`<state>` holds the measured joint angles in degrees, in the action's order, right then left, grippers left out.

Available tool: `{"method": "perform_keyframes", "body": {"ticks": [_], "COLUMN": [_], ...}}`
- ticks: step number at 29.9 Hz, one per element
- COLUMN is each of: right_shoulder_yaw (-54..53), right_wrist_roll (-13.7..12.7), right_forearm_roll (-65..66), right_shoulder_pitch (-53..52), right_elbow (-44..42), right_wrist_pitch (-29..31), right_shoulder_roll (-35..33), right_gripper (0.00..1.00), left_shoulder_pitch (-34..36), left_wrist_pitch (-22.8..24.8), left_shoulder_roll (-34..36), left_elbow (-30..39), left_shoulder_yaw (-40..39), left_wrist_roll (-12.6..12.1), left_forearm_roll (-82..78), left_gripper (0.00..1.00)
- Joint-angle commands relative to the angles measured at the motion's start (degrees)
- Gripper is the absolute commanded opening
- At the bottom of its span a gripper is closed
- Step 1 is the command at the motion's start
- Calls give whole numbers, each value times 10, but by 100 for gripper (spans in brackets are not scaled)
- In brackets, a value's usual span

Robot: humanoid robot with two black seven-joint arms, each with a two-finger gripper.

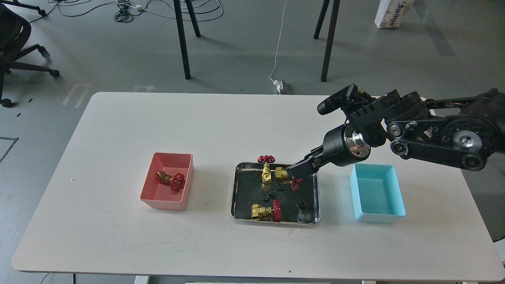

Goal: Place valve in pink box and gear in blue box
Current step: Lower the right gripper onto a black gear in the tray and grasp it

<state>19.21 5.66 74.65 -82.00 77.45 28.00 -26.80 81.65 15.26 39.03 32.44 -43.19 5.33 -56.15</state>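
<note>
The right gripper (pixel 291 172) reached in from the right edge of the frame and hung well above the upper right part of the steel tray (pixel 236 189) at frame centre. Its dark fingers tapered to a point above a brass valve (pixel 285 176), whose red handwheel showed past the tips. Whether the fingers were parted or closed could not be told, since they merged into one dark wedge. The left arm was not in the frame.

Two more valves sat in the tray: one upright near the top edge (pixel 266 169), and one on its side near the bottom edge (pixel 265 211). Small black gears (pixel 273 195) lay scattered between them. A fourth valve (pixel 170 179) already lay in the pink box (pixel 152 173) at centre left. The blue box (pixel 396 189) at centre right looked empty.

The parts below the fingertips were crowded. A closing grip could probably have nudged the upright valve over or knocked gears aside. A hold on only the handwheel rim might have let the heavy brass body swing and slip. Carrying a valve towards the nearer blue box would have put it in the wrong bin.
</note>
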Motion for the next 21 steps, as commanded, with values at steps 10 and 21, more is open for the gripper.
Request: {"method": "perform_keyframes", "body": {"ticks": [10, 21], "right_shoulder_yaw": [88, 90], "right_wrist_roll": [25, 41], "right_forearm_roll": [63, 83], "right_shoulder_pitch": [44, 88], "right_elbow": [-84, -162], "right_wrist_pitch": [0, 0], "right_shoulder_roll": [109, 169], "right_gripper": [97, 89], "left_shoulder_pitch": [41, 49], "left_wrist_pitch": [-7, -15], "left_shoulder_roll": [-14, -13], "left_elbow": [-37, -50], "left_shoulder_yaw": [0, 0], "left_wrist_roll": [1, 1], "left_forearm_roll": [-1, -1], "left_gripper": [98, 98]}}
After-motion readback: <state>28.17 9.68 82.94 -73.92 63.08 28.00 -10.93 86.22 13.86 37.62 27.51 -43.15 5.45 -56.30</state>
